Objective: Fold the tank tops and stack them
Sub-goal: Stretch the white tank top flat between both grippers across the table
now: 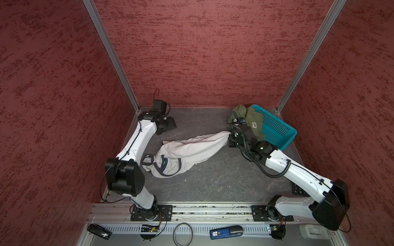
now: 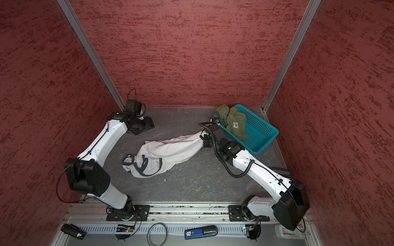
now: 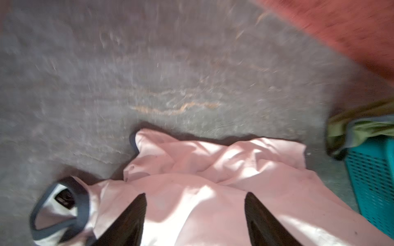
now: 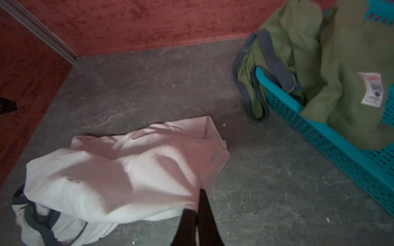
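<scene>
The white tank top (image 1: 187, 149) (image 2: 168, 149) lies crumpled and stretched across the middle of the grey table, its dark-trimmed armholes (image 1: 164, 164) toward the left arm. My right gripper (image 1: 230, 136) (image 4: 197, 200) is shut on its hem end near the basket. My left gripper (image 1: 170, 124) (image 3: 195, 193) is raised at the back left. It is open, and nothing is between its fingers. The left wrist view is blurred and shows the white cloth (image 3: 213, 170) beyond those fingers. The olive green tank top (image 1: 251, 119) (image 4: 341, 53) is bunched in the basket and spills over its rim.
A tilted teal mesh basket (image 1: 275, 127) (image 2: 258, 132) (image 4: 341, 149) stands at the back right, close behind the right gripper. Red walls enclose the table on three sides. A blue device (image 1: 226, 231), a black cable ring (image 1: 183, 234) and a black object (image 1: 99, 231) lie on the front rail.
</scene>
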`<state>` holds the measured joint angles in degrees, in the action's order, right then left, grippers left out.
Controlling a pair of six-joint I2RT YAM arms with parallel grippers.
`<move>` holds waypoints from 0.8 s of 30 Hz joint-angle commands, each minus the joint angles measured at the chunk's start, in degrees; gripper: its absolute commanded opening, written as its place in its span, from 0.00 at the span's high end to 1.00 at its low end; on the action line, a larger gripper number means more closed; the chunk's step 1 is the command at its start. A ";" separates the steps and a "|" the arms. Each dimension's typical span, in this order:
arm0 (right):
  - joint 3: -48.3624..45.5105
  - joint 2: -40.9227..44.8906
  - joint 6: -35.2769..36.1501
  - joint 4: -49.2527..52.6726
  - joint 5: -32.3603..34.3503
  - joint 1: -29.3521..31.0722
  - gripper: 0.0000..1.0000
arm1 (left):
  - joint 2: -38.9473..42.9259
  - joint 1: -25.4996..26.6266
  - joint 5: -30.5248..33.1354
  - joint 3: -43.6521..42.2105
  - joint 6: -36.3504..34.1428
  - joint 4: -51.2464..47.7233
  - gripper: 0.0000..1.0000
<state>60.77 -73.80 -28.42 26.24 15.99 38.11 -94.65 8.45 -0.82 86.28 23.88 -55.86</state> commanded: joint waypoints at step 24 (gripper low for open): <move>-0.99 6.03 -3.03 -1.41 -1.40 -1.99 1.00 | 16.98 18.52 -1.23 -39.26 14.19 17.19 0.47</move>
<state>60.03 -69.65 -30.20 26.39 14.85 36.51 -74.65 28.67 -0.67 46.26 40.32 -45.87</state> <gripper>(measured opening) 0.046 0.533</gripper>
